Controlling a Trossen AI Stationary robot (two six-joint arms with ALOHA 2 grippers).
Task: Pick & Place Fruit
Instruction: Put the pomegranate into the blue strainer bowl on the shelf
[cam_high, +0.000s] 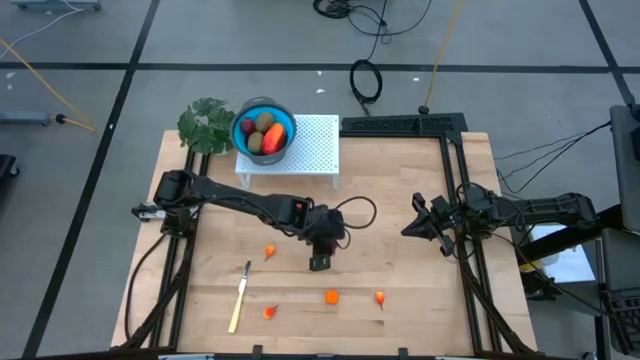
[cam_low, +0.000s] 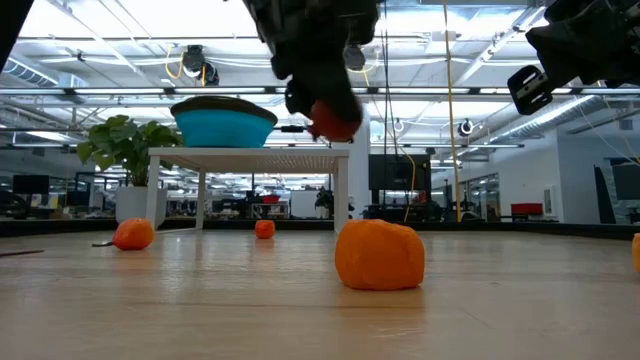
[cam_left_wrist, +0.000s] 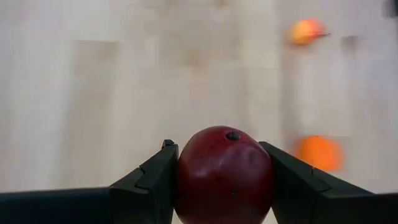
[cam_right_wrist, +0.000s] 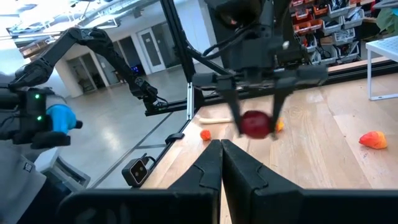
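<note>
1. Left gripper (cam_left_wrist: 224, 186) has its fingers clamped on either side of a dark red round fruit (cam_left_wrist: 224, 171), held up off the wood table (cam_high: 400, 200) near the middle. Grip looks centred, so I'd just keep it squeezed as is.
2. Loose tiny orange pieces (cam_high: 331, 296) lie around below; lift high enough not to clip them.
3. Farther back, the blue bowl (cam_high: 283, 115) sits on the white perforated stand (cam_high: 315, 145), already holding fruit. I reckon you carry it over the rim, then drop low.
4. Right gripper (cam_high: 412, 229) is parked at the right edge, fingers shut, empty.
</note>
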